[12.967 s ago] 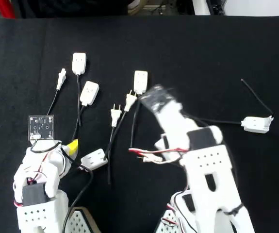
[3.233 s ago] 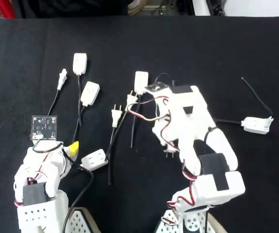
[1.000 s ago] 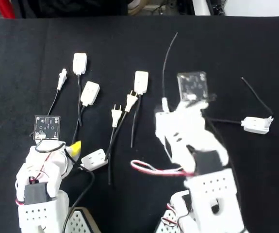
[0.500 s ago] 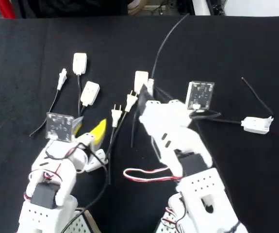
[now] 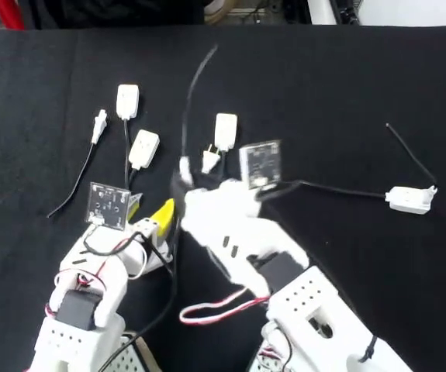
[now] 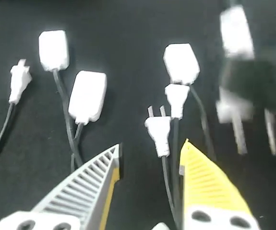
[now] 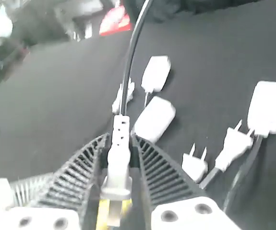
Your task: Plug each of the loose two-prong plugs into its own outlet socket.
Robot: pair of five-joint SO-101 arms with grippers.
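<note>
My right gripper [image 7: 118, 141] is shut on a white two-prong plug [image 7: 117, 160] whose black cable [image 5: 194, 85] rises away over the table. In the high view it [image 5: 182, 182] hovers near the middle, beside a loose plug [image 5: 209, 159] under an outlet socket [image 5: 225, 130]. My left gripper [image 6: 151, 146] is open, its yellow finger [image 5: 160, 213] close to the right arm. Another loose plug [image 6: 159, 136] lies just beyond the fingertips. Two sockets [image 5: 127, 101] [image 5: 143, 149] and a small plug [image 5: 98, 124] lie at the left.
A further socket [image 5: 409, 199] with a thin black lead lies far right. Black cables trail from the sockets toward the arms' bases. A red-and-white wire loop [image 5: 211, 306] hangs from the right arm. The cloth's far edge is mostly open.
The right arm has swung left with its plug, the cable whipping over from the right. The left arm has come forward and turned toward the middle.
</note>
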